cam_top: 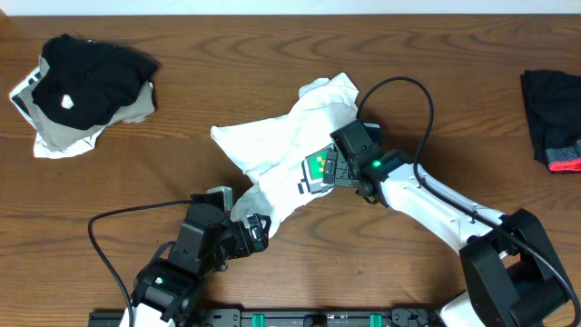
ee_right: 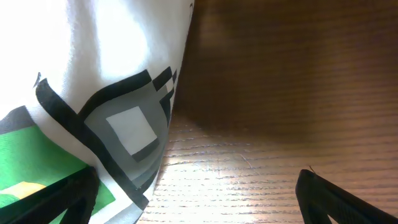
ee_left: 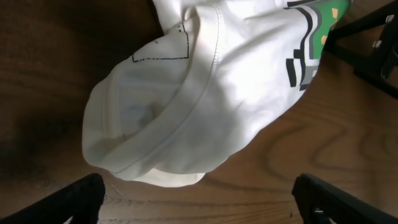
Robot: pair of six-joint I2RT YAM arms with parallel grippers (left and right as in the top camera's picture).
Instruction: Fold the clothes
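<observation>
Crumpled white cotton T-shirt with black print and green mark (cam_top: 286, 136) lies mid brown wooden table (cam_top: 454, 54); left gripper (cam_top: 241, 213) at its near bunched end, fingers wide apart, clamping nothing; right gripper (cam_top: 320, 171) at the green print, fingers likewise spread. Black garment with white spot (cam_top: 86, 77) far left; black red-trimmed garment (cam_top: 554, 118) far right.

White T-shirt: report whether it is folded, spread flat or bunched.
Bunched, not folded: the white T-shirt lies in a crumpled diagonal heap, layers overlapping unevenly, no straight folded edges.
</observation>
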